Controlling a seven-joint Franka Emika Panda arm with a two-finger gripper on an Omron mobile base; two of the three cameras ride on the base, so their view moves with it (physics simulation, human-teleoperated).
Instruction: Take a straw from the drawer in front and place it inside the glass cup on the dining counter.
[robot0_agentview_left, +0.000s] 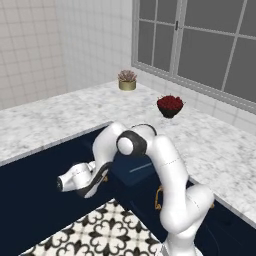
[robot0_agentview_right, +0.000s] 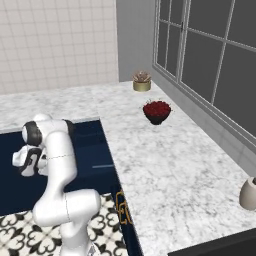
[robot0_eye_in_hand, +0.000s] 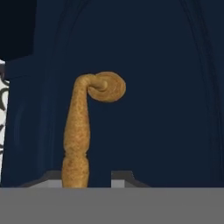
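Claw (robot0_eye_in_hand: 86, 178) sits right in front of the brass handle (robot0_eye_in_hand: 83, 127) on the navy drawer (robot0_eye_in_hand: 148, 87) front. In the hand view the handle's long axis runs from its curled end down to the gap between the two grey fingertips (robot0_eye_in_hand: 123, 176), so the handle seems to lie between them. The fingers stand apart, one on each side of the handle. Whether they already press on it I cannot tell.

In the left base view the claw (robot0_agentview_left: 67, 182) is low, under the marble tabletop (robot0_agentview_left: 75, 115) edge, and it points at the dark cabinet face. I judge that the next move is a straight pull away from the handle's panel, across the handle's long axis.
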